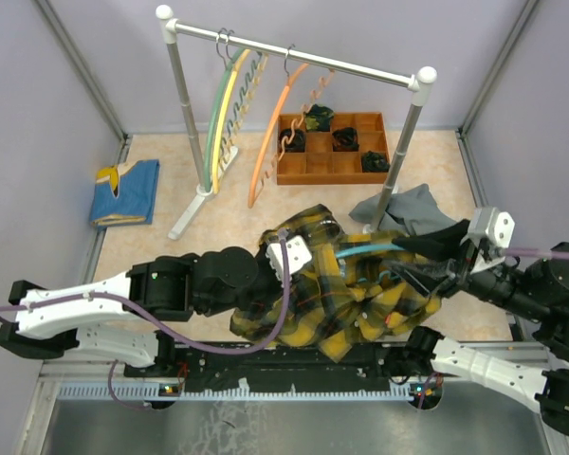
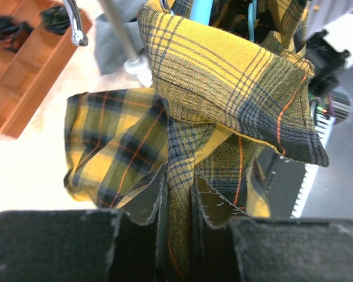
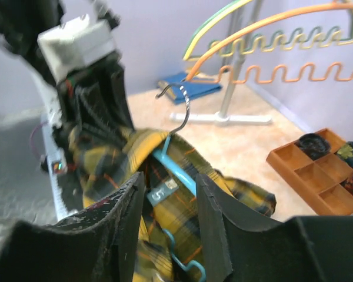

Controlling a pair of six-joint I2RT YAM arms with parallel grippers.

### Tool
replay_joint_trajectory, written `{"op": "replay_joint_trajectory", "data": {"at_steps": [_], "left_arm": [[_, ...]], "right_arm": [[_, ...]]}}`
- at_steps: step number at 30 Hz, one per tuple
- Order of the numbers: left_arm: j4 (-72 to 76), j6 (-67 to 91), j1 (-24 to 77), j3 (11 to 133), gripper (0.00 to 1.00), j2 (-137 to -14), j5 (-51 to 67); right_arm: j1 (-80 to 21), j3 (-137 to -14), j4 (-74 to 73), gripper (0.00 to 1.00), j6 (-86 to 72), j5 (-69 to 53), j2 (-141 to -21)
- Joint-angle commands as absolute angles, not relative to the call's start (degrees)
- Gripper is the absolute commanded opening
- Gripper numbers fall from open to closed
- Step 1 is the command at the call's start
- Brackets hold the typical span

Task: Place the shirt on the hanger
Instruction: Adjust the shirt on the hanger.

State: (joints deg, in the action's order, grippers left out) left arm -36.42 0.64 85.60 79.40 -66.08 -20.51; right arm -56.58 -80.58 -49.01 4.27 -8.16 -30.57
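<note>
The yellow and black plaid shirt (image 1: 346,299) hangs bunched between my two arms above the table's near edge. Part of the light blue hanger (image 1: 370,248) shows inside its collar. In the right wrist view the hanger (image 3: 179,167) runs under the collar and its metal hook (image 3: 185,111) sticks up out of the shirt (image 3: 123,153). My right gripper (image 3: 170,200) is open, its jaws apart on either side of the hanger's neck and the collar label. My left gripper (image 2: 179,197) is shut on a narrow fold of the shirt (image 2: 223,76), pinched between its fingers (image 2: 147,200).
A clothes rack (image 1: 294,52) stands at the back with a green and yellow hanger (image 1: 218,104) and an orange hanger (image 1: 270,142). Behind it lies a wooden compartment tray (image 1: 327,180). A grey garment (image 1: 412,209) lies by the rack's right post, a folded blue cloth (image 1: 123,190) at the left.
</note>
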Motion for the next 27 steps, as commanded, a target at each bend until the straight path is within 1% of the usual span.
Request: {"op": "replay_joint_trajectory", "data": {"at_steps": [1, 3, 5, 8, 19, 27], "left_arm": [[-32.73, 6.67, 85.17, 78.46, 0.0, -64.7, -33.29], [-30.28, 7.7, 85.17, 77.58, 0.0, -64.79, -35.24], [-27.78, 8.39, 85.17, 76.7, 0.0, -64.63, -36.43], [-25.32, 8.84, 85.12, 76.25, 0.0, -64.8, -37.47], [-25.47, 9.05, 84.86, 78.88, 0.0, -67.01, -37.13], [-24.93, 9.0, 84.88, 79.79, 0.0, -68.78, -36.04]], "right_arm": [[-56.51, -73.56, -28.43, 0.42, -2.72, 3.76, -30.32], [-56.51, -70.3, -22.35, 0.44, -5.79, 7.49, -30.58], [-56.52, -68.22, -18.26, 0.47, -8.73, 10.86, -31.3], [-56.54, -65.8, -14.14, 0.48, -11.84, 13.44, -33.04], [-56.51, -58.46, -3.22, 0.45, -18.96, 9.61, -36.55], [-56.54, -58.46, -3.91, 0.43, -20.58, 9.88, -38.97]]}}
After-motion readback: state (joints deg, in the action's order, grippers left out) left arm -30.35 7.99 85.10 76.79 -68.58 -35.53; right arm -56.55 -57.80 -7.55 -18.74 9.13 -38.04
